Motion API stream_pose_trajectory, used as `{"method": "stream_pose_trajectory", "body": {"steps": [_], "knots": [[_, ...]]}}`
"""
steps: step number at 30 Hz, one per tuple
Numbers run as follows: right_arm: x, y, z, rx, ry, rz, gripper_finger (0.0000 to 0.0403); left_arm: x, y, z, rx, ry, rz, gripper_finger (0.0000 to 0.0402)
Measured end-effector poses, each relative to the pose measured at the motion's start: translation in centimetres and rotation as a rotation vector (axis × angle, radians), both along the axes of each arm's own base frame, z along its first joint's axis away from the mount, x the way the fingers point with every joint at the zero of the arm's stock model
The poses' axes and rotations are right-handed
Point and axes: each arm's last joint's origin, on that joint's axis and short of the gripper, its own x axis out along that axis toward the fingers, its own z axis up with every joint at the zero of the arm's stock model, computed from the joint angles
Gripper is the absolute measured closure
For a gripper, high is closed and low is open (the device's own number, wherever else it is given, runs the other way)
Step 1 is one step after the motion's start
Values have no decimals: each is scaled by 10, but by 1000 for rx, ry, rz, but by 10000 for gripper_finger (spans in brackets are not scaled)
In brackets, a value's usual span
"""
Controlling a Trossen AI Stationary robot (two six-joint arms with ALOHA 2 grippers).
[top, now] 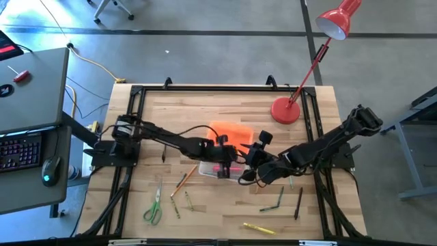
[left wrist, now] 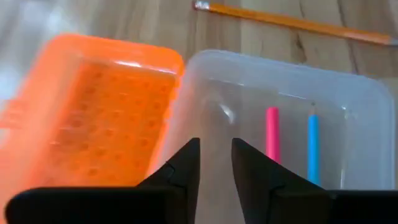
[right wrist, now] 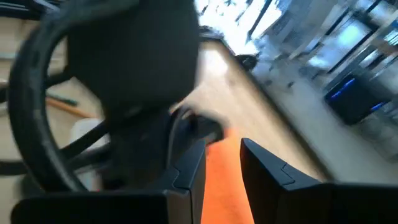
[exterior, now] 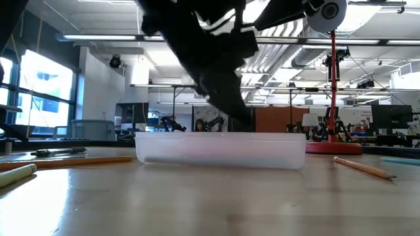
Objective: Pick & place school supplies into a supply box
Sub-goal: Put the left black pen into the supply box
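High view has both arms meeting over the middle of the desk (top: 205,109), right above the supply box (top: 217,170) with its orange lid (top: 232,132) flipped open behind it.

Going left to right: green-handled scissors (top: 153,208) and a few pencils (top: 183,184) lie on the near-left boards, well apart from either arm. Then the left gripper (top: 222,160) hangs right over the box. Its wrist view shows its jaws slightly apart with nothing between them, pointed at the seam between the lid (left wrist: 93,118) and the clear tray (left wrist: 292,118). A pink pencil (left wrist: 272,134) and a blue one (left wrist: 313,146) already lie in the tray just past those jaws. The right gripper (top: 254,169) sits just beside the box's right end. Its jaws are also parted and empty, with the lid (right wrist: 222,180) showing through the gap. Further right, more pens (top: 276,199) and a yellow one (top: 258,227) lie on the desk, and the red lamp (top: 285,109) stands off at the back.

My read: we're between picks, or just after a drop, with two items in and most of the supplies not yet packed. The next move probably calls for one arm to swing out to a loose pencil, line its jaws across the shaft and close on it. The other should stay clear of the box opening so they don't bump.
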Motion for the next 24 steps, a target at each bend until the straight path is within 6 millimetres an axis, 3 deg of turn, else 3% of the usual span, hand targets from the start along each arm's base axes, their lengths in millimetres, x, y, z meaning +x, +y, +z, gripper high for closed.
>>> {"method": "stream_pose_trajectory", "body": {"steps": [4,6,13,16,19,24], "knots": [[0,-1,-1,16,-8,-12,323,-22,6,34,138,149,54,276],[0,-1,-1,17,-8,-13,322,-43,11,51,184,262,86,278],[1,0,-2,48,-15,-8,323,-107,18,93,113,431,346,284],[2,0,-3,45,-9,-8,323,-132,16,96,72,455,488,282],[3,1,-6,59,5,6,324,-155,10,87,71,438,647,280],[4,2,-7,66,10,17,323,-181,-7,47,3,321,806,279]]}}
